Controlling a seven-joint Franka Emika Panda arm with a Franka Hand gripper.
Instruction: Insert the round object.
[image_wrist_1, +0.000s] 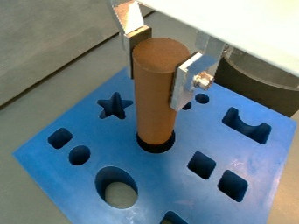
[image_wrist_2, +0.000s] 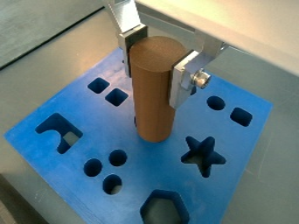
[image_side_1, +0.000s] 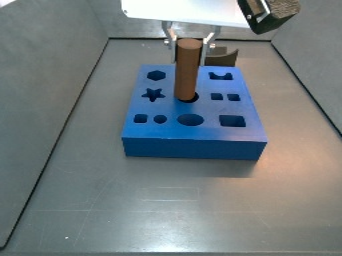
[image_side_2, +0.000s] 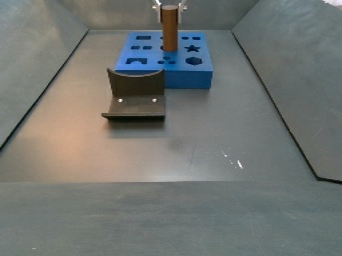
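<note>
The round object, a brown wooden peg (image_wrist_1: 155, 96), is held upright with its lower end just above a round hole of the blue block (image_wrist_1: 176, 179). It shows the same way in the other wrist view (image_wrist_2: 152, 92) and in both side views (image_side_1: 189, 72) (image_side_2: 170, 30). My gripper (image_wrist_1: 160, 61) is directly above the block, its silver fingers (image_wrist_1: 184, 80) on either side of the peg's top and pressed against it. The gripper also shows in the other views (image_wrist_2: 156, 61) (image_side_1: 190, 38) (image_side_2: 170, 6).
The blue block (image_side_1: 194, 140) has several other cutouts, among them a star (image_wrist_2: 202, 153), a hexagon (image_wrist_2: 163, 210) and squares. The dark fixture (image_side_2: 134, 95) stands right beside the block. Grey walls enclose the floor.
</note>
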